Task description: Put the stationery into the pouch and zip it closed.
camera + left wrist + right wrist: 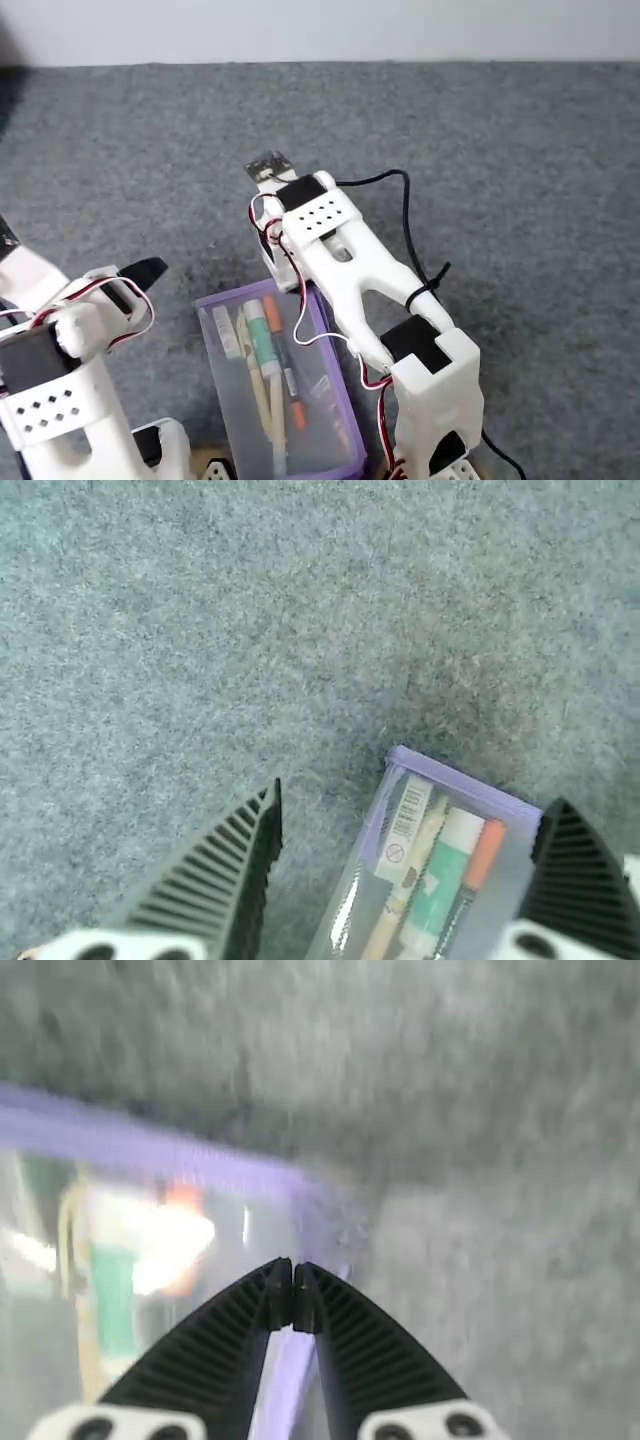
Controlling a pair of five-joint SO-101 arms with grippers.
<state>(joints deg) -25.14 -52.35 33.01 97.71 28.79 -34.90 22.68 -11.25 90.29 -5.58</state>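
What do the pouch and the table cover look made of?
Pouch: likely soft clear plastic with purple edging; the pens show through its glossy face. Table cover: grey carpet or felt, matte, with a fuzzy speckled nap.

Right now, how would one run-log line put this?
stationery in pouch | right gripper shut at pouch edge | left gripper open near pouch

Clear pouch (248, 291) w/ purple trim; green, orange, cream stationery (262, 345); grey speckled carpet (500, 150); white arms (350, 262)
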